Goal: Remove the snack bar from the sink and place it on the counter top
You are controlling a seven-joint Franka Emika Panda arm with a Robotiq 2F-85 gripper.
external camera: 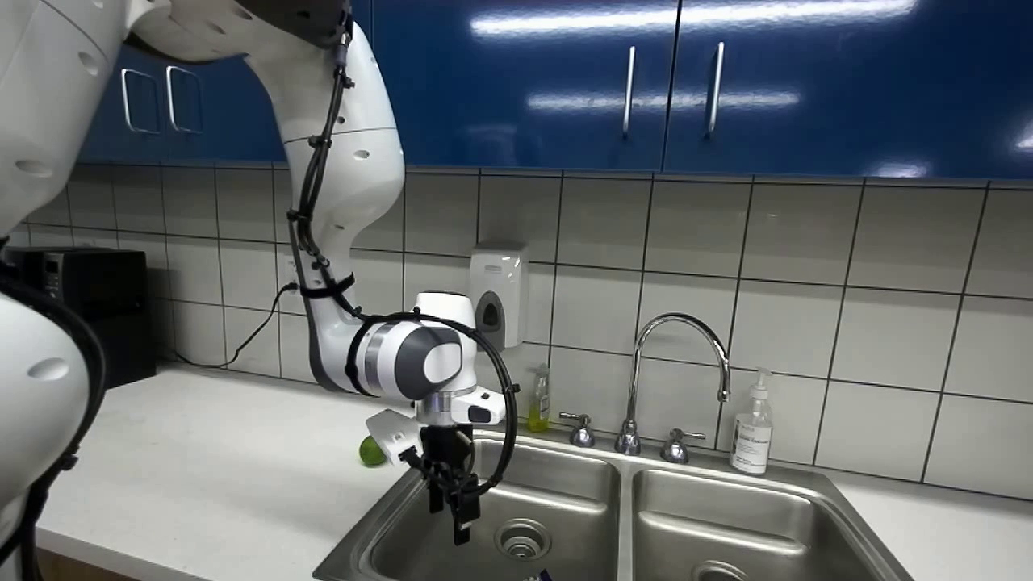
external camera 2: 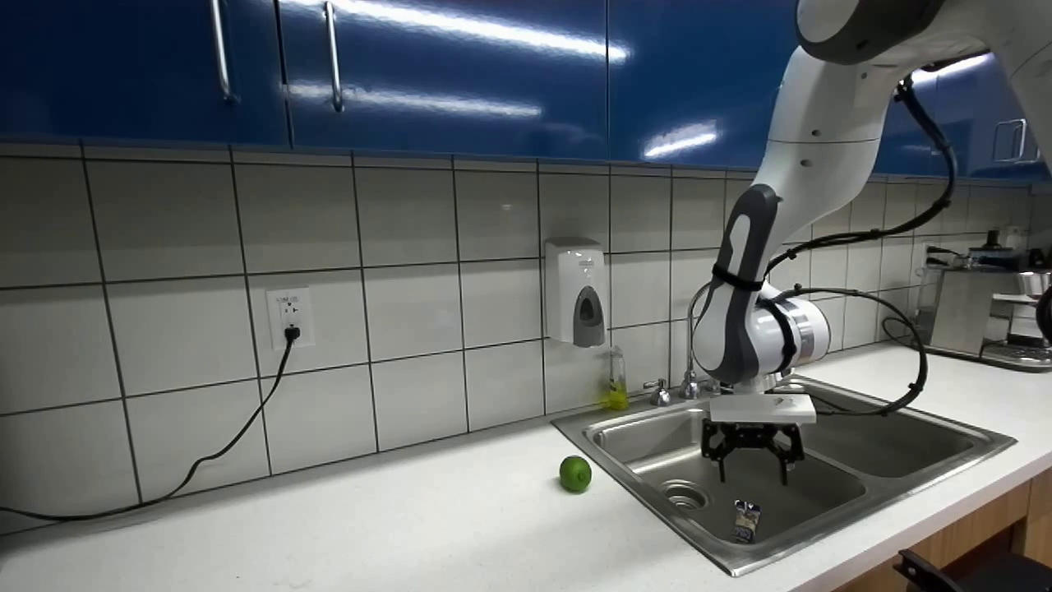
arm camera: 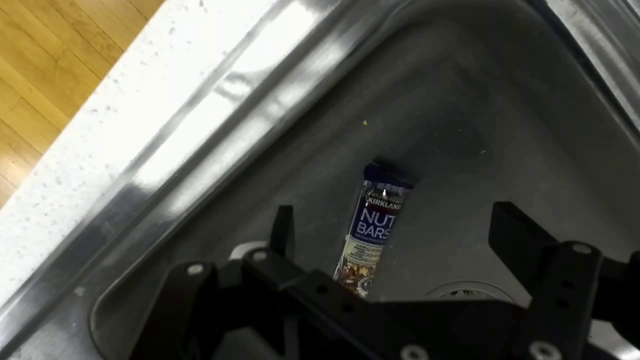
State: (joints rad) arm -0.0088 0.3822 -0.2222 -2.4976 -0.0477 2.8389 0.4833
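The snack bar is a wrapped nut bar with a dark blue end. It lies flat in the near part of a sink basin in an exterior view and shows whole except its lower end in the wrist view. Only its tip shows at the bottom edge in an exterior view. The steel sink has two basins. My gripper is open and empty, pointing down above the bar's basin. In the wrist view the bar lies between the spread fingers, below them. The white counter top borders the sink.
A green lime sits on the counter beside the sink. A chrome faucet with two handles stands behind the basins. A yellow soap bottle and a clear pump bottle stand at the back. A dispenser hangs on the tiled wall.
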